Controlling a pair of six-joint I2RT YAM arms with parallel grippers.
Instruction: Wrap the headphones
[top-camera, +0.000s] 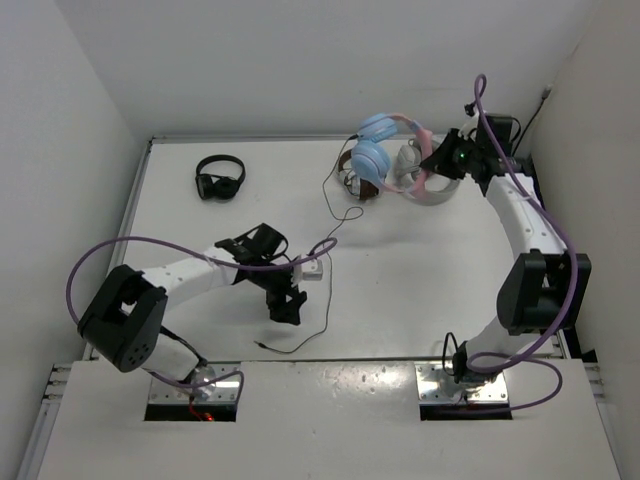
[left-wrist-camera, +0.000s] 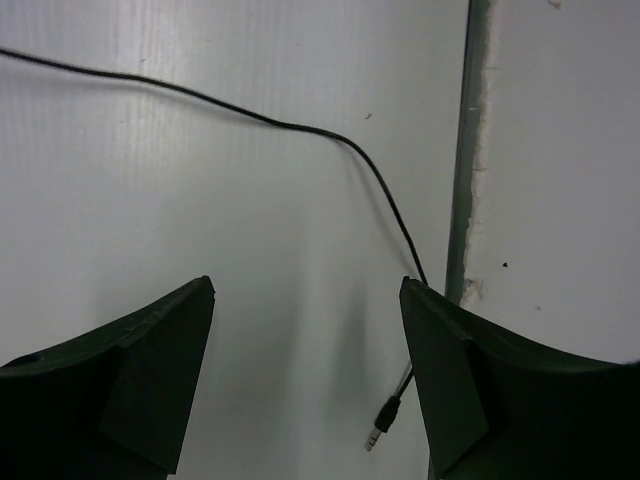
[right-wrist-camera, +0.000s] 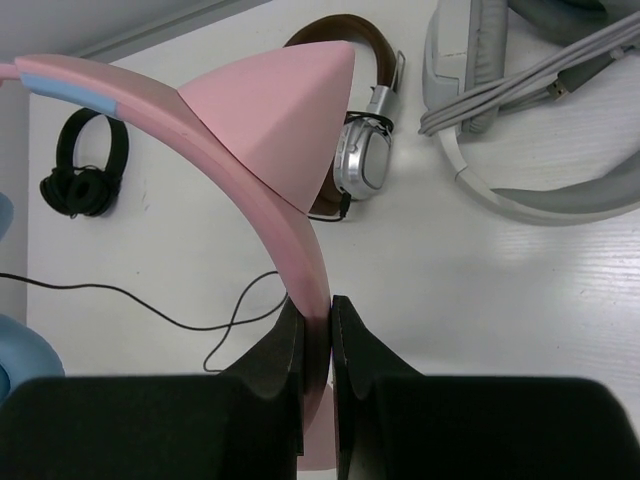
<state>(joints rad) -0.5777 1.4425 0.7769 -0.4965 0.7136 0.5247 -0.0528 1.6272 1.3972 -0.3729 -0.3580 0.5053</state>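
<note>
Top external view: I am seeing the headphones (top-camera: 383, 148) at the far side of the table (top-camera: 420, 270), right of centre, with the right gripper (top-camera: 437, 160) reaching in from the right side. Right wrist view: its jaws are closing tightly on the pink headband (right-wrist-camera: 290, 245), which is passing between the two dark fingers (right-wrist-camera: 270, 360) just below a pink cat ear (right-wrist-camera: 280, 110); a light blue cup is showing only at the left edge of this view, and I cannot tell whether the cups are resting on the table. A brown pair (right-wrist-camera: 355, 150) and a white pair (right-wrist-camera: 520, 190) are lying on the table beneath the held band, and a black pair (top-camera: 219, 178) is lying well apart toward the far left. The thin dark cable (top-camera: 330, 215) is trailing from the headphones toward the near edge, looping past the left gripper (top-camera: 285, 305) near the table's middle. Left wrist view: this gripper is standing wide open, its jaws holding nothing; the cable is running across the white surface between them and disappearing behind the inner edge of the right-hand finger, and its plug (left-wrist-camera: 378, 425) is lying just beside that finger. I cannot tell whether the finger is touching the cable.
</note>
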